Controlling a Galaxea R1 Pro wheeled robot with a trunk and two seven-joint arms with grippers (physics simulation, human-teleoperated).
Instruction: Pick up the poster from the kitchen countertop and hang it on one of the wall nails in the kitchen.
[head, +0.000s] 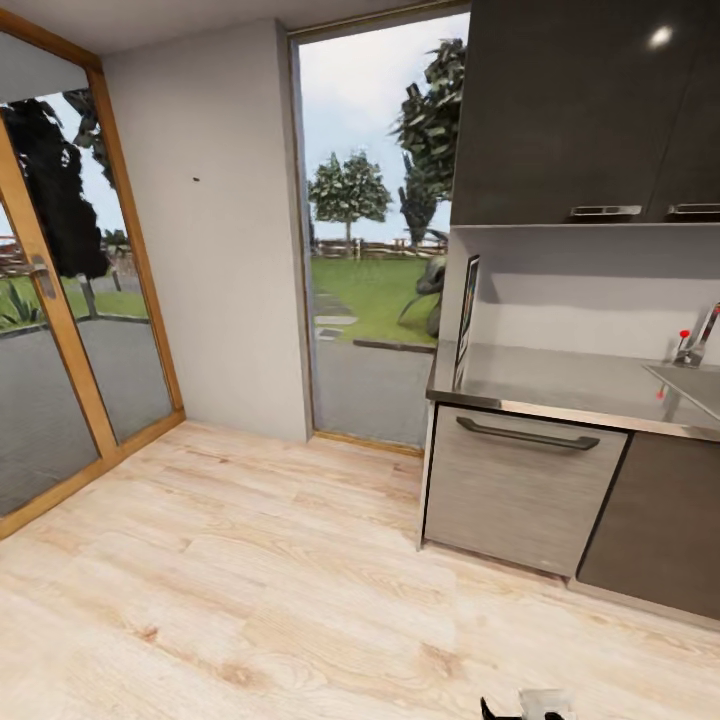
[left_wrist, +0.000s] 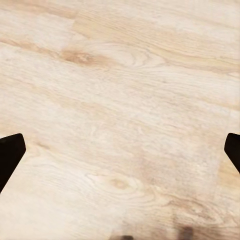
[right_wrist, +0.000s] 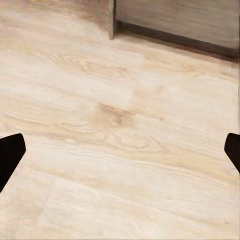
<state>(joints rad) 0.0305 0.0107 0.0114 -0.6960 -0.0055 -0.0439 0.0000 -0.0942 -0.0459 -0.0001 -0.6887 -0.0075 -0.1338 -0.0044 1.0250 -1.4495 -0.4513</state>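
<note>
Grey steel desk (head: 560, 385) carries the poster (head: 466, 318) upright at its left end, edge-on. 1 nail (head: 195, 180) dots the pale wall. Left pincer (left_wrist: 120, 150) and right pincer (right_wrist: 120, 150) gape wide, empty, over wood floor (head: 250, 580).

Pale wood-grain floor (head: 250, 580), grey steel countertop (head: 560, 385), dark cabinets (head: 560, 110).

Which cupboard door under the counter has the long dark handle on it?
It's the lighter grey door, the one right below the poster at the countertop's end nearest the window. Its dark bar handle runs across the top. The darker door beside it shows no handle.
</note>
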